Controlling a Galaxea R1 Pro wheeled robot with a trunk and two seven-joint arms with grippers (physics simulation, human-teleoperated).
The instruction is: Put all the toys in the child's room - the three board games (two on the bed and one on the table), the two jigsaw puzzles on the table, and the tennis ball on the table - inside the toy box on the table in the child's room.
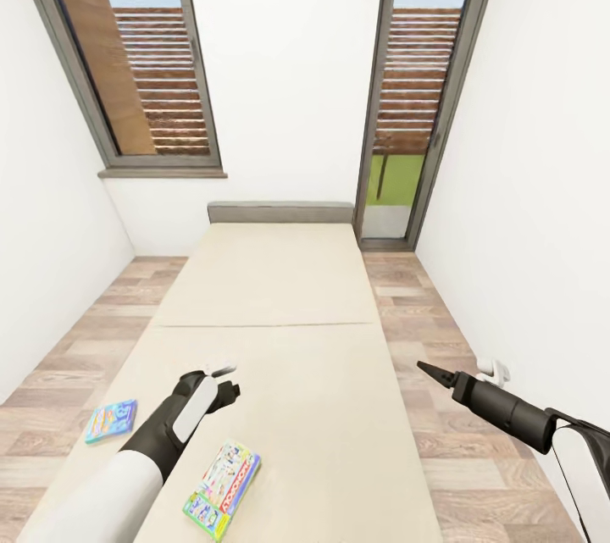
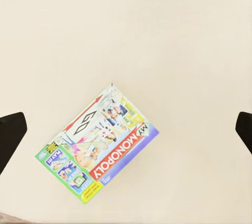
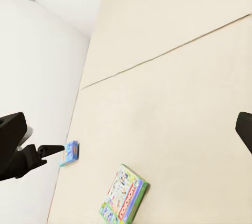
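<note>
**Monopoly box under the left gripper**

Monopoly box lies flat on the bed near its foot, long axis running 1 to 7 o'clock. The left gripper hovers just beyond it, jaws spread wide, empty. The blue game sits toward 9 o'clock. The right gripper, far off, is open and empty.

You are looking at two board games lying on one bed: a white-red-green Monopoly box at the lower centre and a smaller blue box at the lower left. Two tall windows are showing at the top.
</note>
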